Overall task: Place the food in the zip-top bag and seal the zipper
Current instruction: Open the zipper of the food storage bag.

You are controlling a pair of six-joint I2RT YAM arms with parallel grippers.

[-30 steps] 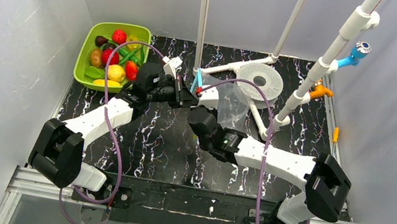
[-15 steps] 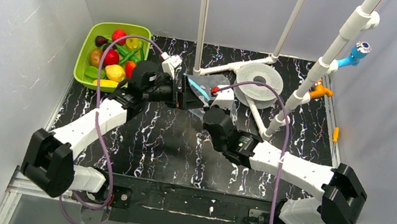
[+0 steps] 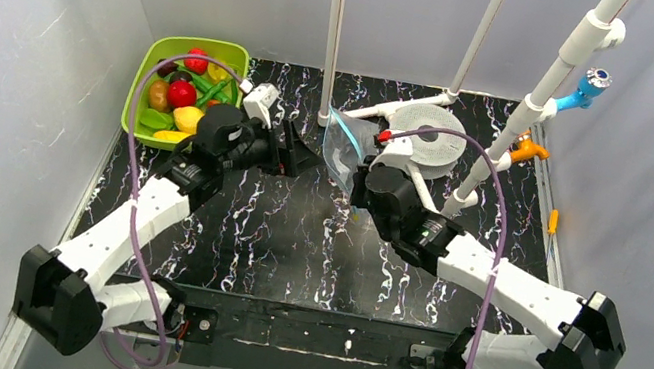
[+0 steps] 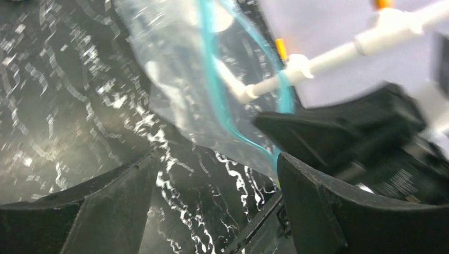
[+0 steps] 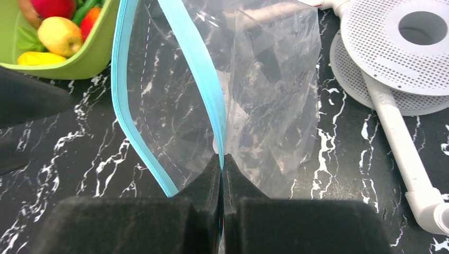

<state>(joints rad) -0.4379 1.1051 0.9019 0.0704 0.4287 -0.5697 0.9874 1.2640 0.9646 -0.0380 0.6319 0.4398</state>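
One zipper inside right tool

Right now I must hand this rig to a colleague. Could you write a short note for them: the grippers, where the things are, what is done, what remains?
Left gripper: open, empty, between the lime-green tray and the bag.
Right gripper: shut on one lip of the zipper, holding the zip-top bag up.
Bag: mouth open, nothing inside.
Food: toy fruit and vegetables, all in the tray.
Done: bag held up.
Left: load the food, seal the zipper.
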